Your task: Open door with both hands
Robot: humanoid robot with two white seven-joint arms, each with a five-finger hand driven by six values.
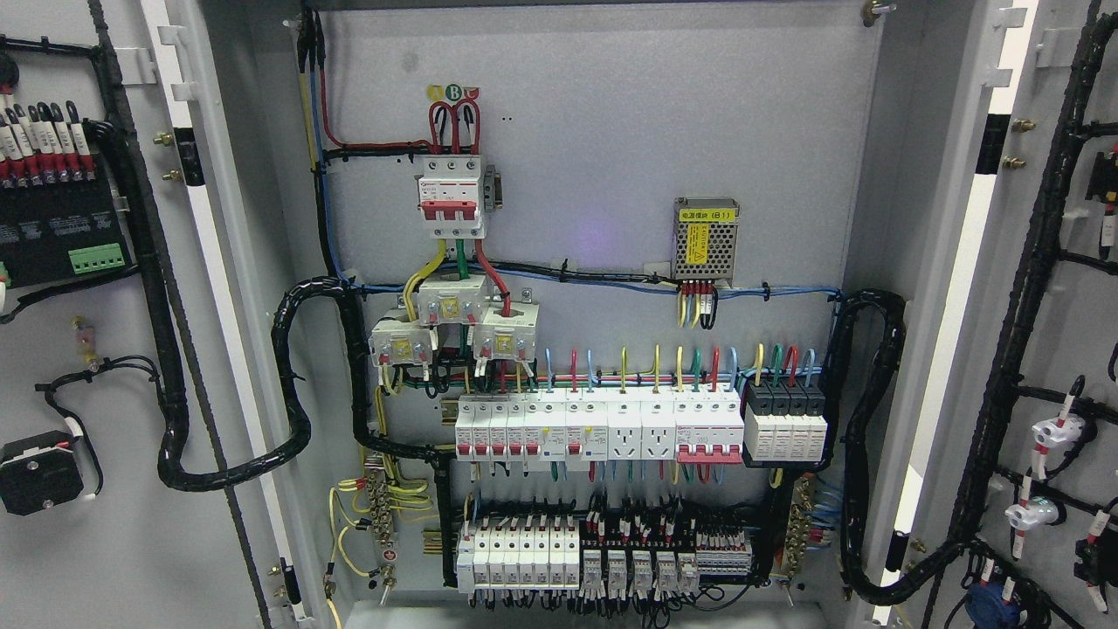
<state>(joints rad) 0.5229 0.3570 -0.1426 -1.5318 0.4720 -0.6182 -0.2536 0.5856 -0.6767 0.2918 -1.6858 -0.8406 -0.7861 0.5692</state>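
A grey electrical cabinet fills the head view with both doors swung wide. The left door [131, 542] shows its inner face at the picture's left, with black modules and red-tipped wires on it. The right door [1061, 332] shows its inner face at the right, carrying a black cable loom and white fittings. Between them the back panel [611, 131] is fully exposed. Neither of my hands nor any arm appears in the view.
On the panel sit a red-and-white main breaker [451, 199], a row of white breakers [598, 428], a small meshed power supply [706, 238] and lower terminal blocks [603, 559]. Thick black cable looms [293, 384] run from the panel to each door.
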